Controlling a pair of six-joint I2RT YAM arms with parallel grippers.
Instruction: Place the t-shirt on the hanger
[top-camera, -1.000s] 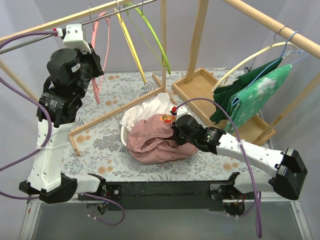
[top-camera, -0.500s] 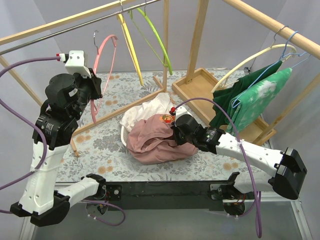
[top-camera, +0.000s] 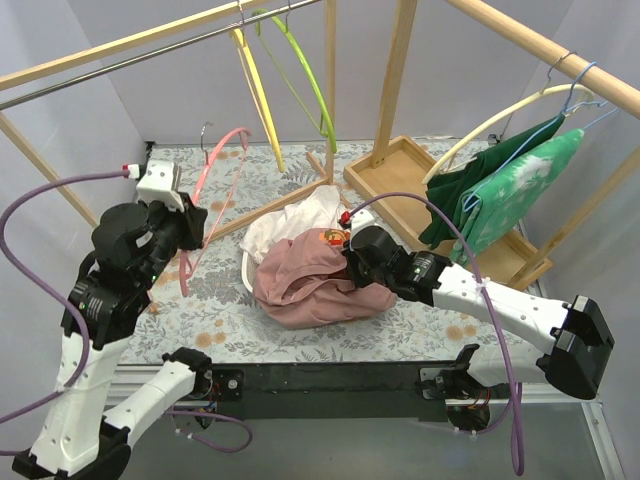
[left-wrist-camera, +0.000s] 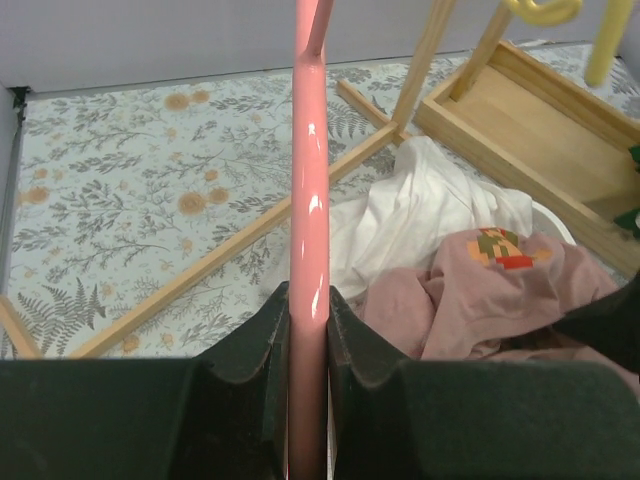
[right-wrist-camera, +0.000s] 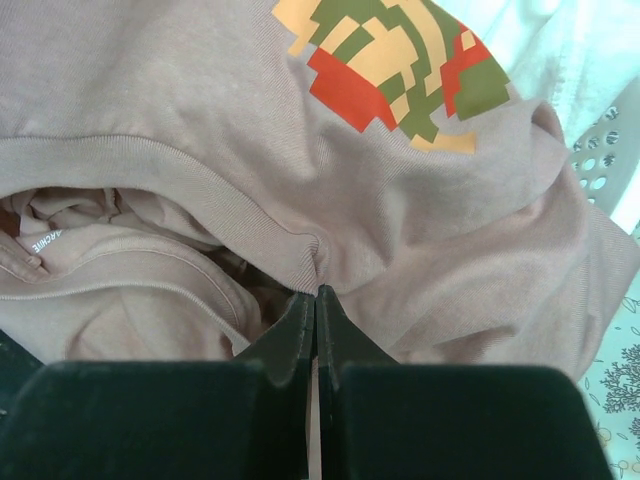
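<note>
**Pink hanger clamped, shirt fold pinched**

Only the top view shows the hanger (top-camera: 213, 172) whole: a thin arc off the rail (top-camera: 100, 75), tilted over the floral table (top-camera: 225, 305). The left wrist view shows the left gripper (left-wrist-camera: 308, 300) closed around its glossy plastic bar. The right gripper (right-wrist-camera: 316, 300) pinches a soft fold of the dusty-pink t-shirt (right-wrist-camera: 200, 100), which is heaped in a perforated white basket (right-wrist-camera: 600, 170). The shirt bears a blocky red, green and tan print (right-wrist-camera: 390, 60). The neck label (right-wrist-camera: 38, 243) is only partly readable.

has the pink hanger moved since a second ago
Yes. The pink hanger, held by the left gripper, has left the rail and dropped toward the table, below the yellow hanger hanging there.
</note>
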